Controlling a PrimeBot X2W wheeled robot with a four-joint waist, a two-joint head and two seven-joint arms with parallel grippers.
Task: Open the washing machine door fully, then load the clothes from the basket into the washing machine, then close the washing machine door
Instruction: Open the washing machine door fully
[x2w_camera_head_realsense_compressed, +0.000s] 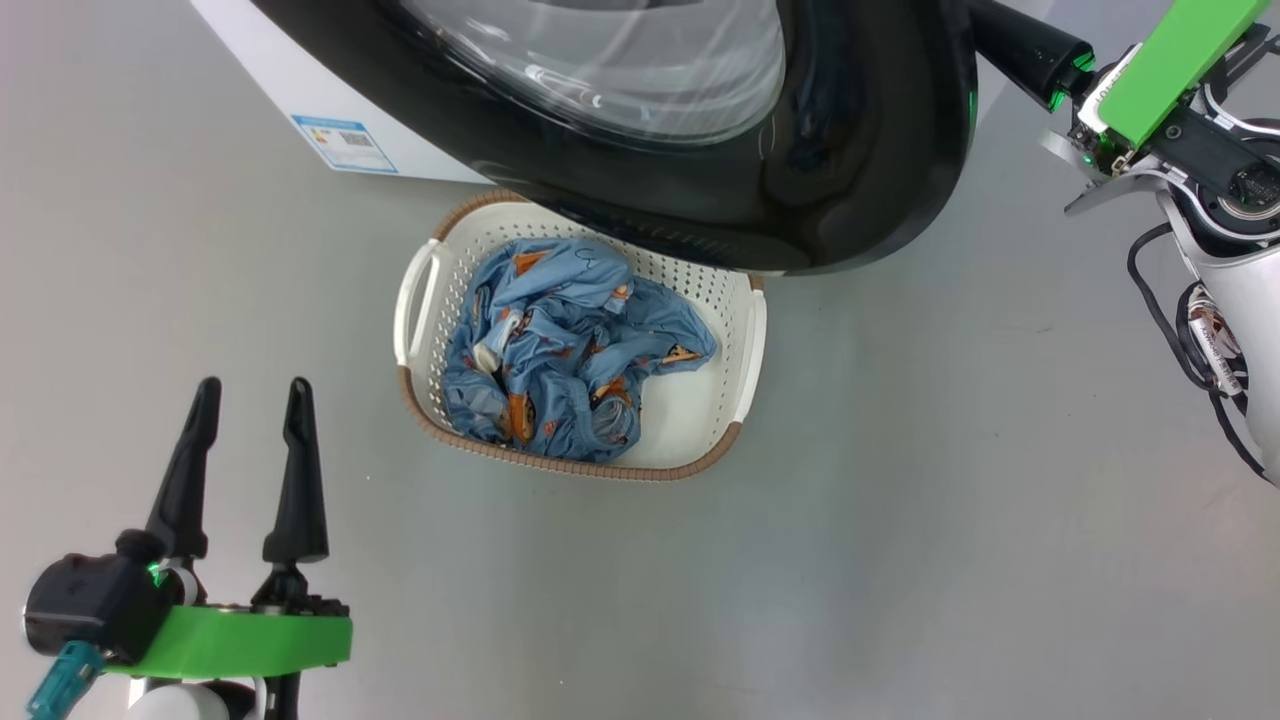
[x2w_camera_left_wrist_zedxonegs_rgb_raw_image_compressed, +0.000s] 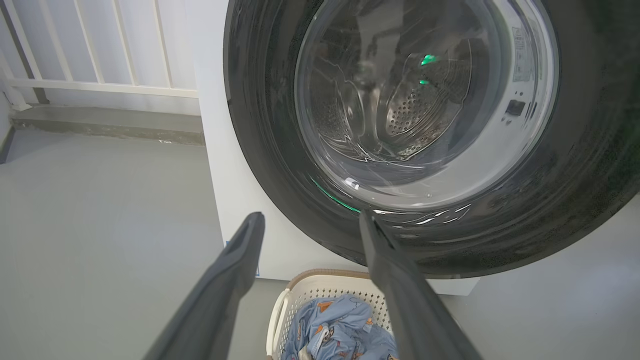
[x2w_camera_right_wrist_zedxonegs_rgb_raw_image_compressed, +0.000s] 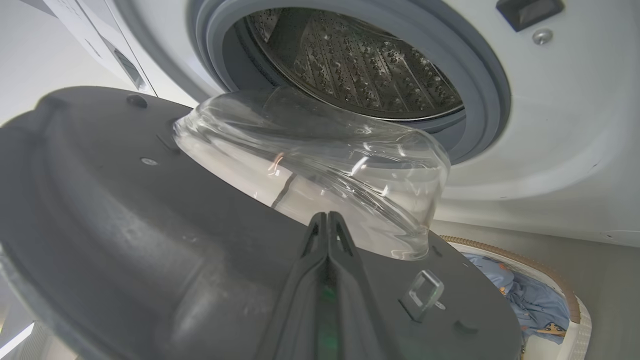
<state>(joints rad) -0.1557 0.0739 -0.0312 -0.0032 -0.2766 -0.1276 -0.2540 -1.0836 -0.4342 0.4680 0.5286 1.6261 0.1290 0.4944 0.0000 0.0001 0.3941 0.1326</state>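
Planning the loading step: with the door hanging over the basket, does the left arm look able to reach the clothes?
Probably yes. The door covers only the far rim of the basket; the clothes lie uncovered, and bare floor separates them from the open left gripper.

the clothes (x2w_camera_head_realsense_compressed: 560, 350) lay in the basket (x2w_camera_head_realsense_compressed: 748, 340), more to its left side. the basket stood on the floor (x2w_camera_head_realsense_compressed: 950, 500) before the washing machine (x2w_camera_left_wrist_zedxonegs_rgb_raw_image_compressed: 235, 190), its far end under the half-open washing machine door (x2w_camera_head_realsense_compressed: 860, 150). the left gripper (x2w_camera_head_realsense_compressed: 254, 385) was to the near left of the basket, well apart.
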